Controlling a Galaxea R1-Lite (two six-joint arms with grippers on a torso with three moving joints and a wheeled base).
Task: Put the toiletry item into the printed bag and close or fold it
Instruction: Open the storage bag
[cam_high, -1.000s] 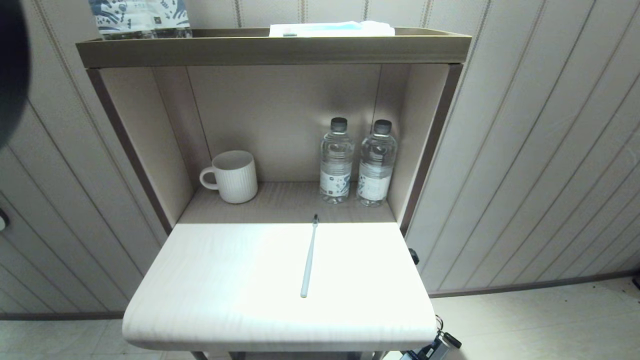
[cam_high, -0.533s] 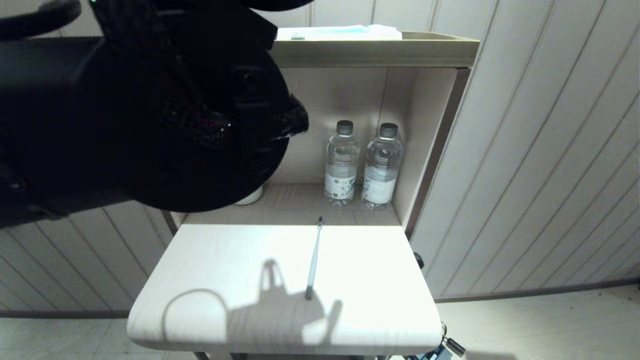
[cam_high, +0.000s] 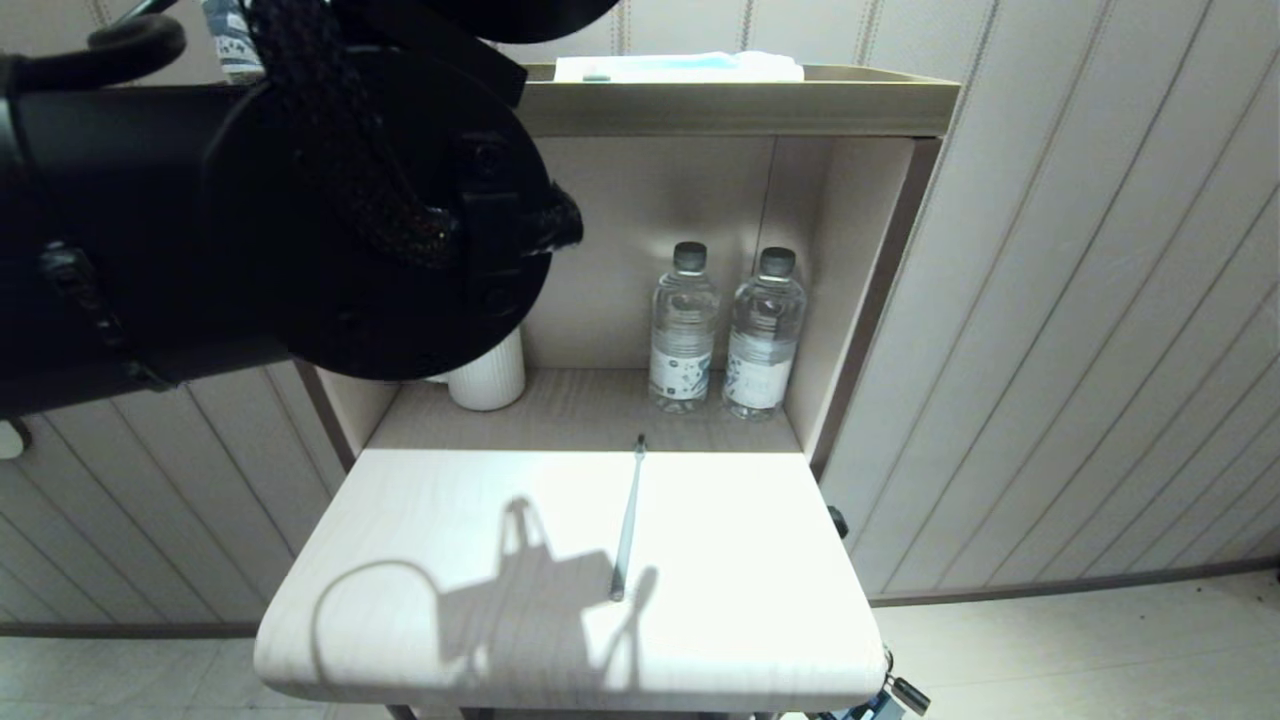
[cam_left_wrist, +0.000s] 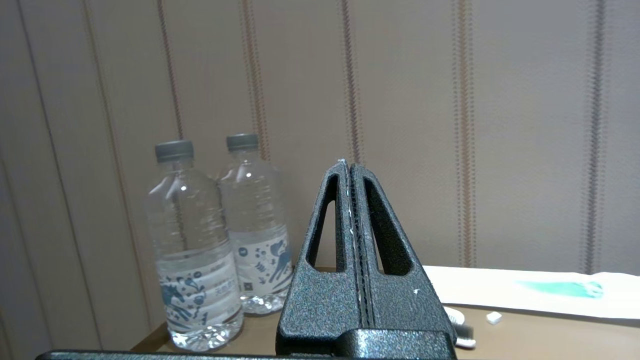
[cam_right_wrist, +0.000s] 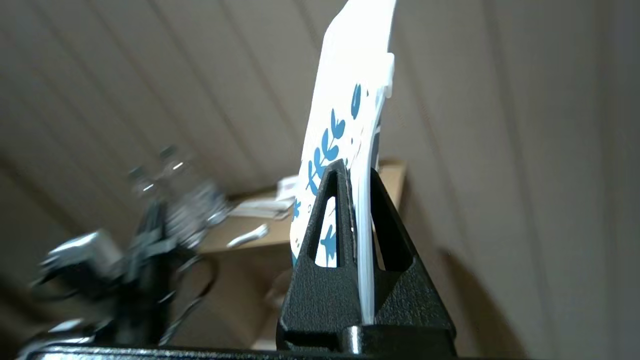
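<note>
The toothbrush (cam_high: 627, 517) lies alone on the pale counter (cam_high: 760, 600), its dark bristle head pointing toward the shelf recess and its handle end toward the counter's front edge, where a shadow of an arm falls across it. Nothing touches it.

The printed bag (cam_right_wrist: 345, 130) is held up in the air by the right gripper (cam_right_wrist: 353, 172); its jaws are closed on the bag's lower part, and the white pouch with blue leaf print rises edge-on above them, the white zip slider (cam_right_wrist: 388, 75) jutting from its upper edge. This gripper does not show in the head view.

The left gripper (cam_left_wrist: 349, 167) has its jaws pressed together with nothing between them. It is up at the level of the shelf top (cam_left_wrist: 550, 332), near two water bottles (cam_left_wrist: 192, 250) that stand there, with a flat white packet (cam_left_wrist: 530, 292) lying further along the same surface. In the head view the left arm (cam_high: 260, 200) fills the upper left as a large dark mass, hiding part of the shelf unit.

In the recess behind the counter stand a white ribbed mug (cam_high: 488, 375), partly hidden by that arm, and two more water bottles (cam_high: 683, 330) side by side against the right wall.
</note>
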